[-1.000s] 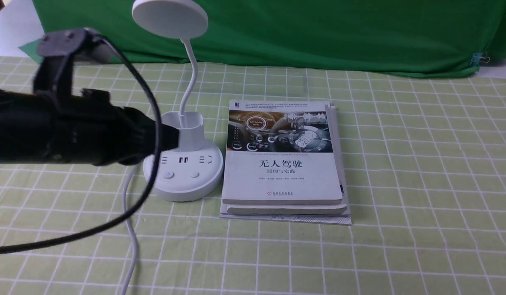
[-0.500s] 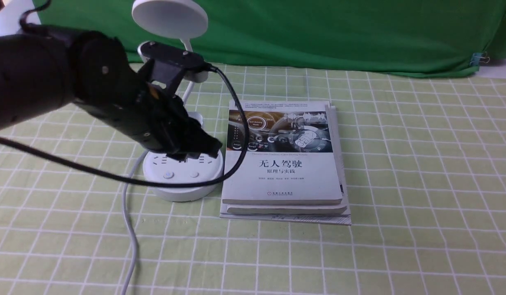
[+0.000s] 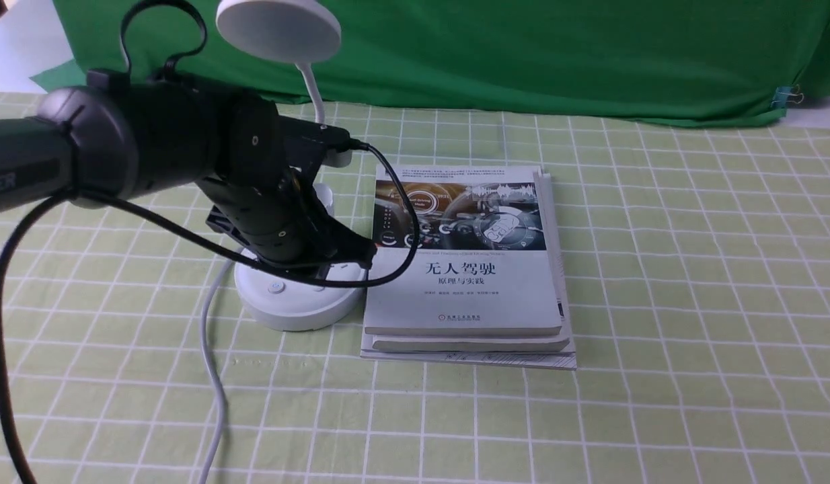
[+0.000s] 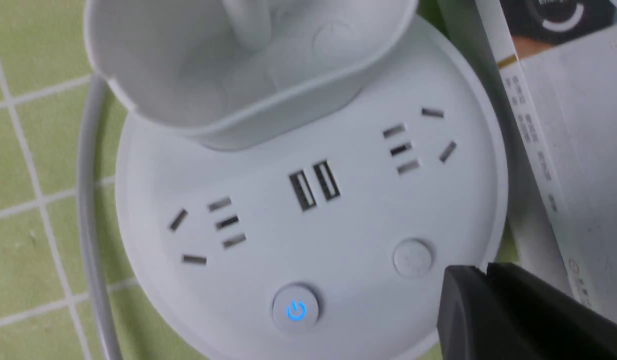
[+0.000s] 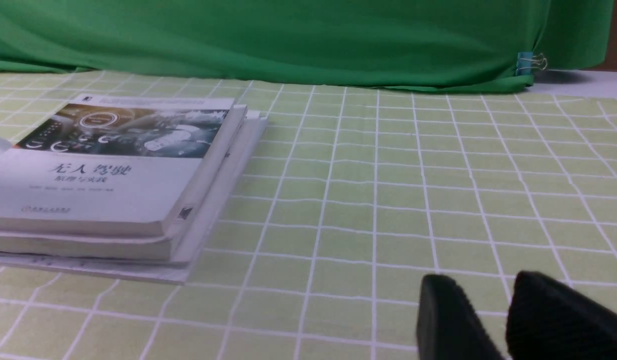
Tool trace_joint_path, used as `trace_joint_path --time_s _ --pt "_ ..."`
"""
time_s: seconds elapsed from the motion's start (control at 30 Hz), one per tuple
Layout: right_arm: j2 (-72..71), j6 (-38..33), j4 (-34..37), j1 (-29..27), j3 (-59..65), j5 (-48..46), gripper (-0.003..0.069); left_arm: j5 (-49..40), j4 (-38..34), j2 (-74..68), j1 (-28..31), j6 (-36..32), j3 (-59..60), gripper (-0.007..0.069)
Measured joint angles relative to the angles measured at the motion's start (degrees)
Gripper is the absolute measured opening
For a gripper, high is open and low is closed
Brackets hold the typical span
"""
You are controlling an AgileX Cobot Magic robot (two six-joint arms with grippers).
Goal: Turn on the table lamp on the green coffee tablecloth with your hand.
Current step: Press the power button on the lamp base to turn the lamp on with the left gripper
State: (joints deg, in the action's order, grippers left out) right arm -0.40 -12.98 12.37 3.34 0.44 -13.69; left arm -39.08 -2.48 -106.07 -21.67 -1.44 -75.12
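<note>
The white table lamp stands on the green coffee tablecloth (image 3: 657, 282), with its disc head (image 3: 278, 30) up high and its round base (image 3: 290, 306) at left centre. My left gripper (image 3: 364, 254) is shut and empty. It hovers low over the right edge of the base, beside the book. In the left wrist view the shut tip (image 4: 486, 270) sits just beside the plain round button (image 4: 412, 258). The power button (image 4: 295, 309) glows blue and also shows in the front view (image 3: 275, 288). My right gripper (image 5: 483, 287) is slightly open and empty, low over bare cloth.
A stack of books (image 3: 465, 269) lies right against the lamp base. The lamp's white cord (image 3: 210, 363) runs forward toward the near edge. My left arm's black cable (image 3: 388, 269) loops over the base and the book's corner. A dark green backdrop (image 3: 522, 54) hangs behind.
My left arm has swung right and down. Its tip has gone from beside the cup holder to the base's right edge near the book. The lamp and books have not moved.
</note>
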Motion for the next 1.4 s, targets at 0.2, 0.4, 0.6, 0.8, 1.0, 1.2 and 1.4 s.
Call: trace_joint_path --time_s 0.2,0.4,0.6,0.8,1.0,1.2,1.4 --pt "0.0 0.0 0.0 0.0 0.0 0.0 0.0245 3.0 3.2 -0.2 0.0 2.8 0.0 0.0015" --pt "0.0 0.0 0.0 0.0 0.0 0.0 0.0245 3.0 3.6 -1.9 0.0 3.2 0.0 0.0015" --pt "0.0 0.0 0.0 0.0 0.0 0.0 0.0245 3.1 2.9 -3.7 0.0 3.2 0.0 0.0015" --pt "0.0 0.0 0.0 0.0 0.0 0.0 0.0245 3.1 2.9 -4.4 0.0 3.2 0.0 0.0015" --pt "0.0 0.0 0.0 0.0 0.0 0.0 0.0245 3.0 2.5 -5.0 0.0 3.2 -0.4 0.0015" --pt "0.0 0.0 0.0 0.0 0.0 0.0 0.0245 2.8 2.5 -5.4 0.0 2.5 -0.4 0.0015" --pt "0.0 0.0 0.0 0.0 0.0 0.0 0.0245 1.8 2.5 -3.9 0.0 2.4 -0.1 0.0015"
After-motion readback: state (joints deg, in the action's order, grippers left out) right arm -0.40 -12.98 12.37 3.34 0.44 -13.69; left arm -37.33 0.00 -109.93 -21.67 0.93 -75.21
